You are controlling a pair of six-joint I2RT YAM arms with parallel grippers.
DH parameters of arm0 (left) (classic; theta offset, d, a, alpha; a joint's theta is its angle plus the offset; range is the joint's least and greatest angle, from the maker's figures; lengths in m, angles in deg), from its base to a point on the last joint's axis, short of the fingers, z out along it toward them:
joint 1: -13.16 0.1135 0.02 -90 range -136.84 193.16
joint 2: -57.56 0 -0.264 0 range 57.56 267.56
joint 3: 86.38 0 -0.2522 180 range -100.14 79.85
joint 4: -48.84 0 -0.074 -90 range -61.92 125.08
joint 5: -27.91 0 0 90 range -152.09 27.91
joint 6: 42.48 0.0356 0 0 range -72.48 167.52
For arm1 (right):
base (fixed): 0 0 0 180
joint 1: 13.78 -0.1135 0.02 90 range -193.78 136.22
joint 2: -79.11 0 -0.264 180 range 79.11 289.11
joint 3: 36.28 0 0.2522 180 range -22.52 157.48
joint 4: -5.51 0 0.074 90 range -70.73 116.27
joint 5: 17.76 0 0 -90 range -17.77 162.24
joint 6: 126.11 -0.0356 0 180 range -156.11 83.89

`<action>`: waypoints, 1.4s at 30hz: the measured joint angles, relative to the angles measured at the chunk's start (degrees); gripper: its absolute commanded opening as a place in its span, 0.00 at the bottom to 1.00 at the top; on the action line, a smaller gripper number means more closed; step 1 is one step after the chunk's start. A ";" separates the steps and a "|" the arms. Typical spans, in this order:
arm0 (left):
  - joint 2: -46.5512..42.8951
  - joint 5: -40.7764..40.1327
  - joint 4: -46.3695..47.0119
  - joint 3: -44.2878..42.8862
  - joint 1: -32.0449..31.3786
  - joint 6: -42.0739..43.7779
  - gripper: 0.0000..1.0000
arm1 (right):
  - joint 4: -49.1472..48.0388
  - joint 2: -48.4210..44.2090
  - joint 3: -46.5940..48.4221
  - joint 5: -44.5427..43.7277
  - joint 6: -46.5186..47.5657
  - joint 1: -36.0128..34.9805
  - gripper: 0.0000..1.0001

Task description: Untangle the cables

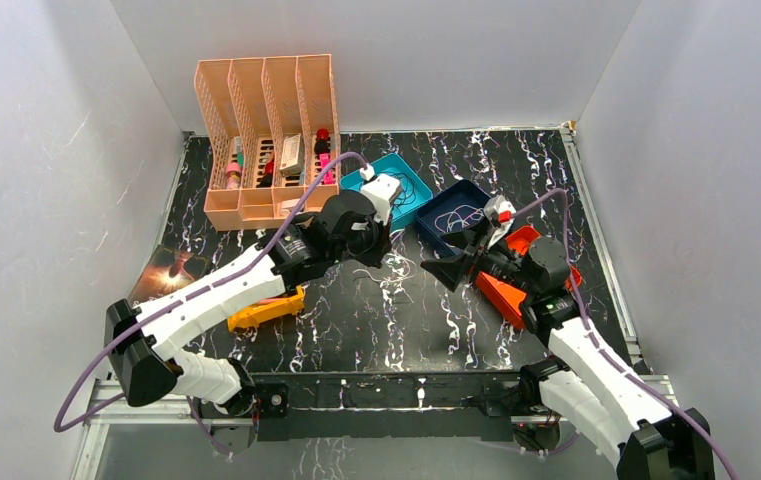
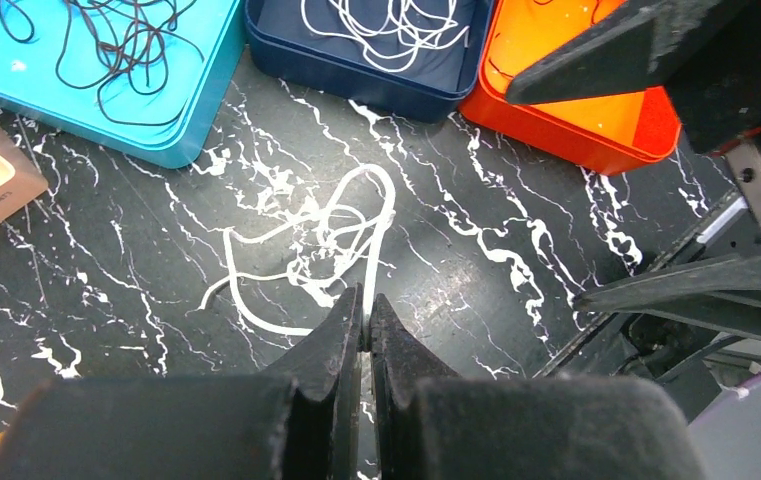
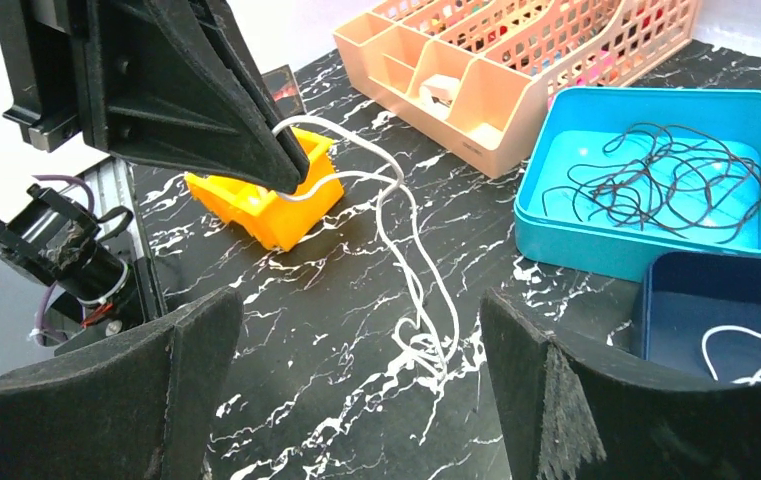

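My left gripper (image 2: pixel 366 305) is shut on a thin white cable (image 2: pixel 306 250). In the right wrist view the cable (image 3: pixel 406 250) hangs from the left gripper's fingers (image 3: pixel 256 150) down to a small tangle on the black marble table. My right gripper (image 3: pixel 361 340) is open and empty, well above the table, with the tangle between and just beyond its fingers. In the top view the left gripper (image 1: pixel 376 255) and the right gripper (image 1: pixel 444 270) face each other at mid-table. A black cable (image 2: pixel 106 40) lies in the teal tray (image 1: pixel 426 180). Another white cable (image 2: pixel 386 25) lies in the navy tray (image 1: pixel 446 200).
An orange tray (image 1: pixel 501 295) sits under the right arm. A yellow bin (image 3: pixel 256 205) stands at the left, near the front. A peach slotted organizer (image 1: pixel 266 130) with small items stands at the back left. White walls close in the table on three sides.
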 measured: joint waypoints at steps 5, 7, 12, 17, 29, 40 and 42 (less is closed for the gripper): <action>-0.55 1.92 0.42 -0.28 0.00 0.24 0.00 | -5.03 6.14 0.17 0.46 -0.11 -2.03 0.95; -0.74 2.58 0.44 -0.76 0.00 0.37 0.00 | -6.54 9.94 0.31 0.26 -0.11 -3.19 0.93; -1.07 3.54 0.61 -2.49 0.00 0.59 0.00 | -8.63 16.87 2.78 -0.61 0.13 -7.06 0.91; -1.09 4.57 0.85 -4.04 0.00 0.59 0.00 | -13.81 21.38 5.03 -1.95 0.52 -10.69 0.86; -4.76 5.95 -0.85 -10.36 0.00 1.40 0.00 | -18.80 34.34 9.92 -3.48 -1.11 -10.91 0.51; -9.44 0.72 -2.19 -17.97 0.00 3.76 0.00 | -19.54 36.17 5.79 -6.49 -3.76 -11.56 0.37; -9.94 -0.22 -2.19 -19.34 0.00 4.35 0.00 | -19.32 36.11 3.32 -8.24 -4.26 -11.61 0.36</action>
